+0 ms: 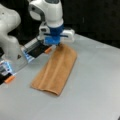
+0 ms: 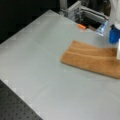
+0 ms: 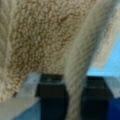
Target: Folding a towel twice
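In a front view the towel [image 1: 55, 70] lies on the grey counter [image 1: 95, 82] as a long narrow strip, doubled over lengthwise, so one fold looks done already. It runs from the view's lower left up toward the middle. The gripper [image 1: 59, 44] sits right at the strip's far short end, low enough that the jaws meet the cloth there; that end is the natural place to take hold if the strip is to be halved along its length. The other arm's orange fingertips are at the counter's left edge, well apart from the towel.

In a front view from the opposite side, the towel [image 2: 91, 59] stretches from the counter's [image 2: 45, 55] middle to the view's right edge, its layered long edges showing the doubling. The blue part of the gripper [image 2: 114, 35] and some of its white housing show above the towel's right end.

In the wrist view the towel [image 3: 45, 37] fills nearly everything. A ridge of cloth passes down between the two dark fingers [image 3: 52, 100], so the jaws appear closed on a pinch of towel.
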